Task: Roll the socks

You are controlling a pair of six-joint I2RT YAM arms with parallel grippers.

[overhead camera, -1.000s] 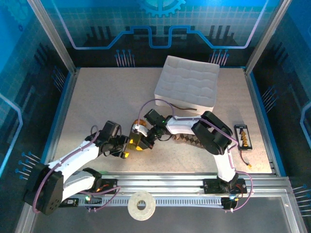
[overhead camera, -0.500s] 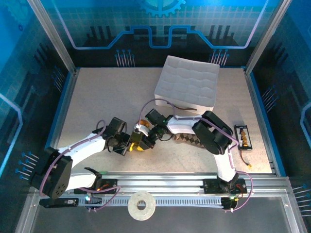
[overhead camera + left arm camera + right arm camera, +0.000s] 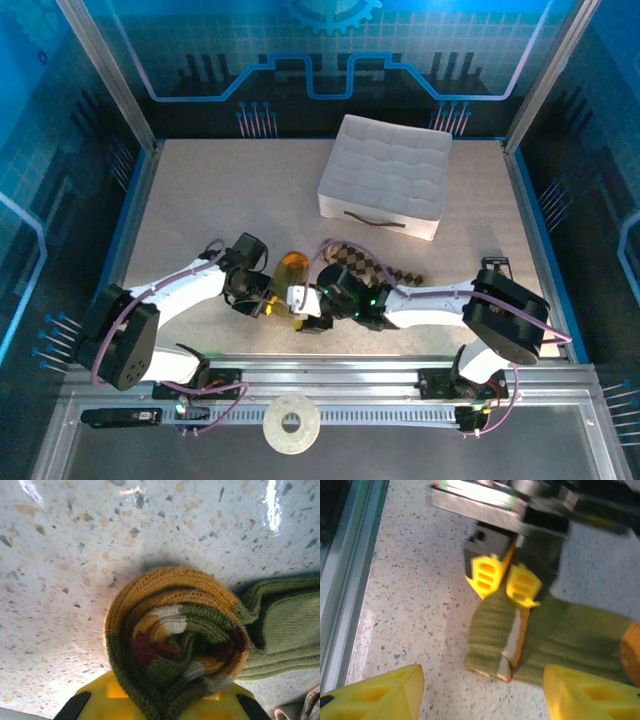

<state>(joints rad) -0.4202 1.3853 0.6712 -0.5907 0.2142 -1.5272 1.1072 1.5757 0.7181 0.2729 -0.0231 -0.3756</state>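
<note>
Olive green sock [image 3: 175,640]: I see it on the near-left middle of the bench [image 3: 200,210]. Its striped cuff end is wound into a tight roll and the rest of it lies flat.
Left claw [image 3: 506,580]: its yellow fingers are pinched together on that rolled end, so it has hold of the sock.
Right claw [image 3: 485,687]: the fingers stand wide apart just near of the sock, and I see nothing gripped.
Checked sock [image 3: 365,272]: it lies flat just right of the green one, stretching right.
White quilted box [image 3: 385,178]: it sits far right of centre, close behind the checked sock. I cannot tell what it holds.
</note>
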